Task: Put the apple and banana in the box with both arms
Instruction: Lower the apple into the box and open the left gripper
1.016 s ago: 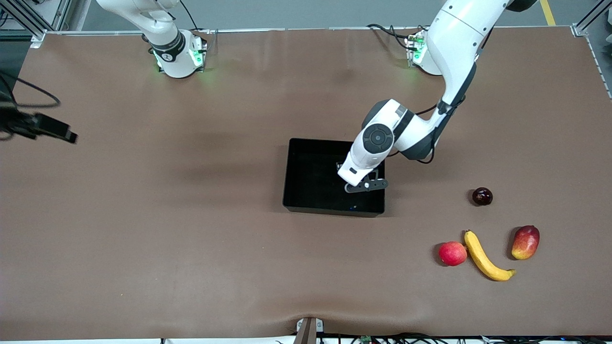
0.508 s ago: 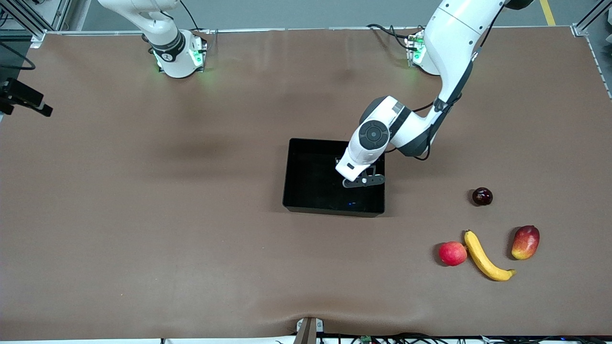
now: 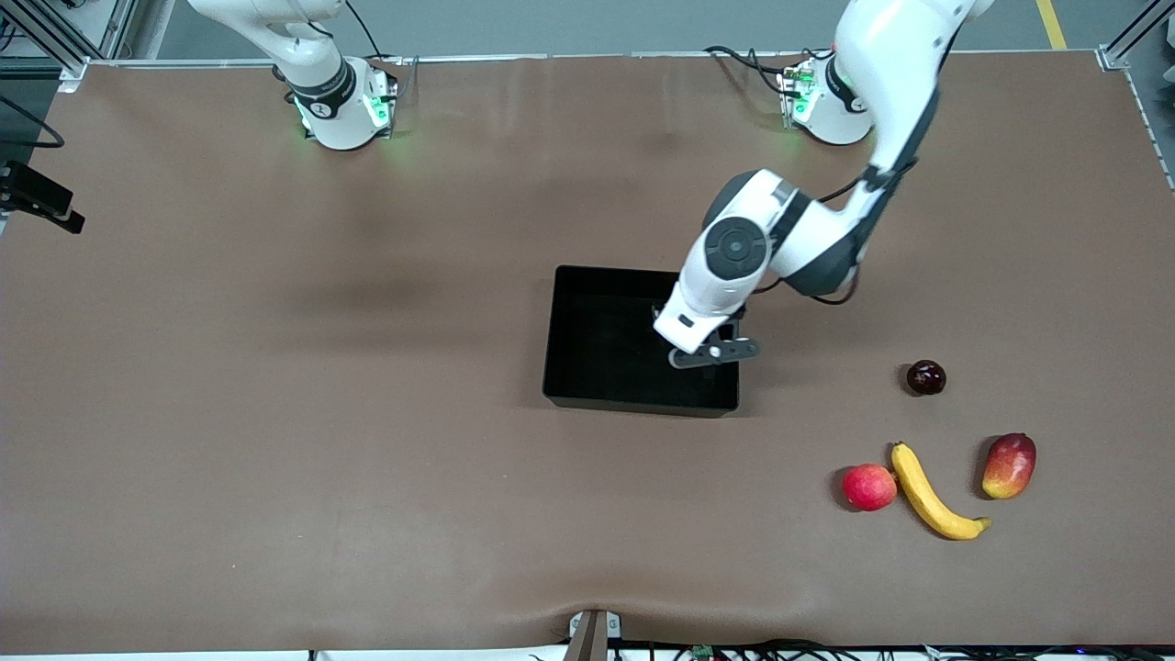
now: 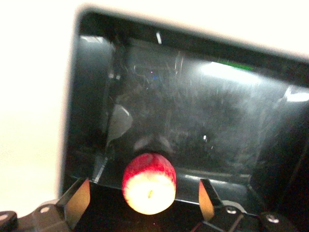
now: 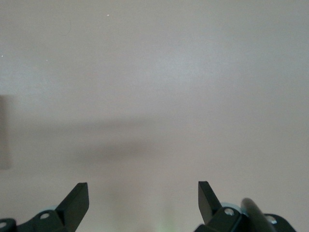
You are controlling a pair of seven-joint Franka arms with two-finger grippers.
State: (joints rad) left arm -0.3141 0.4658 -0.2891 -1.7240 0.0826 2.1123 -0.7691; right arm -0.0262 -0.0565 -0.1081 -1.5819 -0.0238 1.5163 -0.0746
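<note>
Front view: a high camera faces the two arm bases and takes in the whole table [image 3: 275, 459]. Left wrist view: a close look down between the fingers [image 4: 77, 200] into the box [image 4: 91, 72], which the front view shares [image 3: 565, 390]. Right wrist view: bare tabletop [image 5: 154, 96] only.

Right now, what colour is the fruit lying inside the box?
The apple in the box is red with a pale yellowish patch; the left wrist view shows it best.

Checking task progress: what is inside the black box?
The apple, beneath the open left gripper; otherwise the box floor shows bare. In the front view the arm hides it.
</note>
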